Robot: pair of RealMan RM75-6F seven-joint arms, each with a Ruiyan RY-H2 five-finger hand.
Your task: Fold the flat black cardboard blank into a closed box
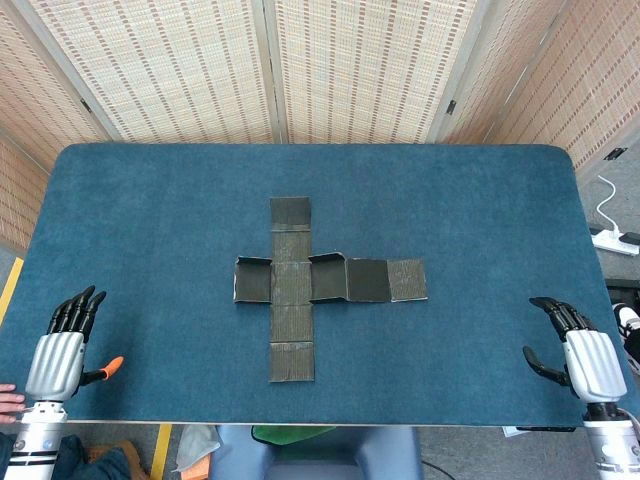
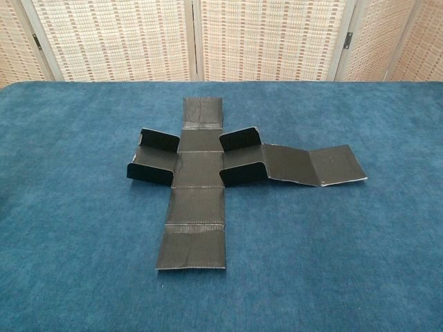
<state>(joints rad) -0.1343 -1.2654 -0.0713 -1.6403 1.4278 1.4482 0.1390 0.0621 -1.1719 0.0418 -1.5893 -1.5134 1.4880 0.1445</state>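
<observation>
Head view looks steeply down over the whole table (image 1: 120, 200); chest view looks low, nearer, sharing its middle.

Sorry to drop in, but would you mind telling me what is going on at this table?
A robot is set to fold a black cardboard blank into a box, though nothing is being handled yet. The blank lies spread in a cross shape on the blue table, with only small side flaps standing up. The left hand and right hand rest near the front corners, fingers apart, holding nothing.
</observation>
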